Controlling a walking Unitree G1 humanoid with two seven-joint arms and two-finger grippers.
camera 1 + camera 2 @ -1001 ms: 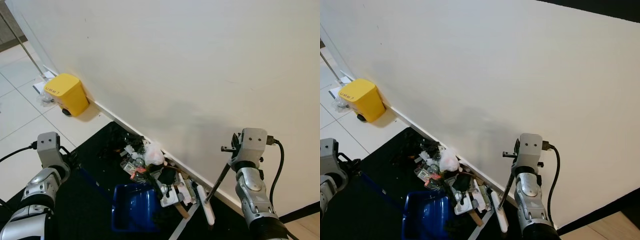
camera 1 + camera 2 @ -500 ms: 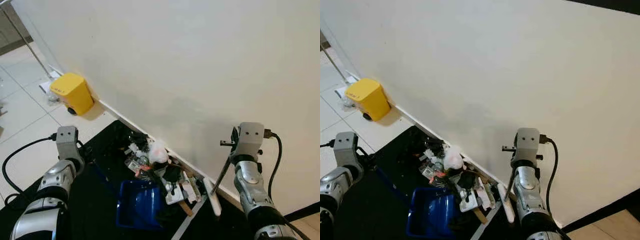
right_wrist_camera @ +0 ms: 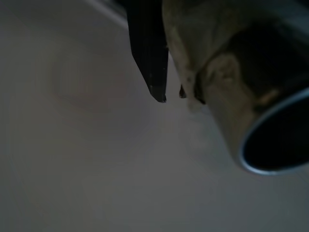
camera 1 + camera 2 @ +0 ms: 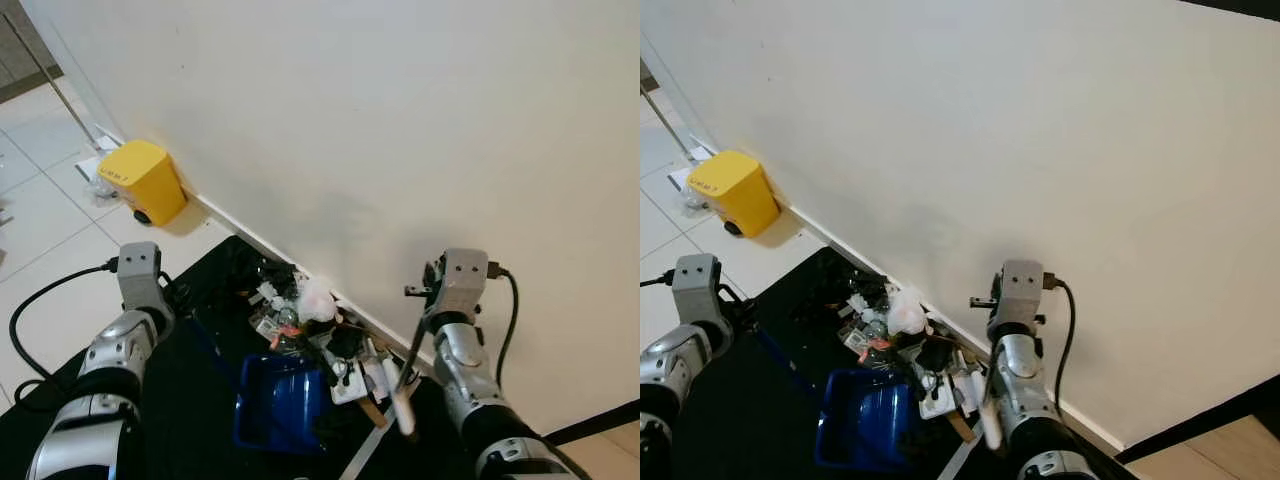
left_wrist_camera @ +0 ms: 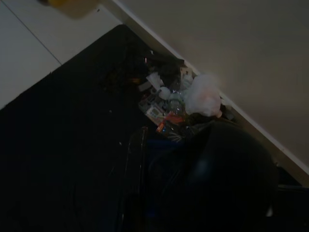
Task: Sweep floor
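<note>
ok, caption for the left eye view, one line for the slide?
Litter pile swept against the white wall, blue dustpan beside it on a black mat; yellow bin beyond.

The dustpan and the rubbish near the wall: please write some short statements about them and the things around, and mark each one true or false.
1. The blue dustpan lies on the black mat. True.
2. The pile of rubbish lies in the middle of the white tiles, far from the wall. False: it lies on the mat, close against the foot of the wall.
3. A yellow bin stands by the wall on the robot's left. True.
4. The yellow bin stands on the black mat. False: it stands on the white tiles, apart from the mat.
5. A crumpled white bag lies in the rubbish pile. True.
</note>
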